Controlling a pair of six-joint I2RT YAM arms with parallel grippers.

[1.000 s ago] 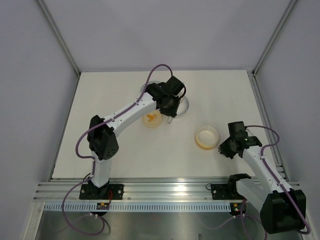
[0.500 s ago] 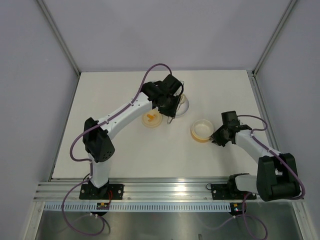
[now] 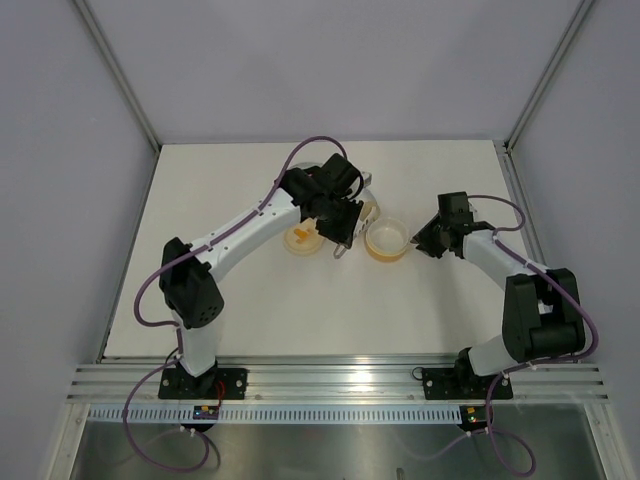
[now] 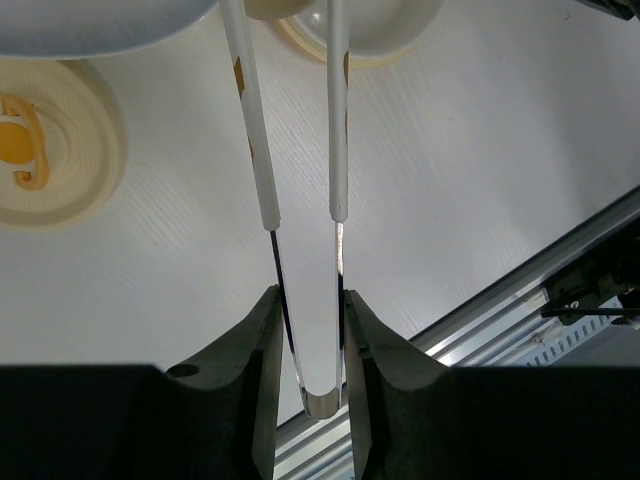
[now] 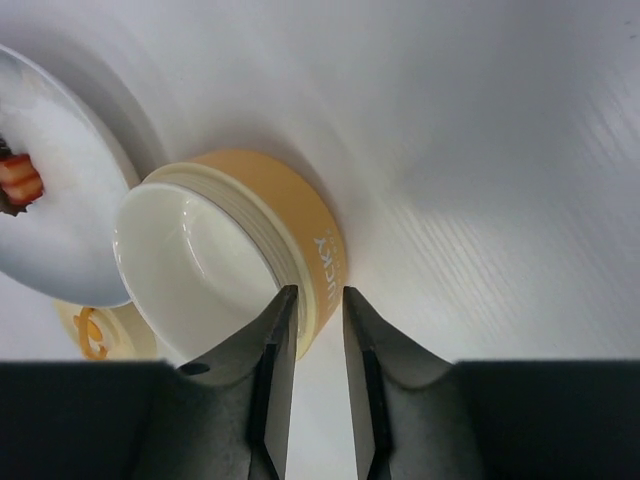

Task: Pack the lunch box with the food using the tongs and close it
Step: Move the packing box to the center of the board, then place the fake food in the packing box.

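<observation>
The tub [image 3: 387, 240] is small, round and pale yellow, translucent with an orange band, and stands open near the middle of the tabletop [image 3: 250, 310]. Its one flat lid [image 3: 305, 240], orange-marked, lies at the tub's 9 o'clock. One white dish [image 5: 60, 230] at 11 o'clock shows one reddish piece [image 5: 20, 178]. One pair of silvery tongs [image 4: 337, 130] is clamped at its joined end in the left tool [image 4: 310, 300]. The right tool [image 5: 320, 300], at the tub's 3 o'clock, straddles its wall with jaws narrowly apart; whether it pinches cannot be told.

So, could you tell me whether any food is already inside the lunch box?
No, the right wrist view shows the lunch box with a bare, empty interior.
</observation>
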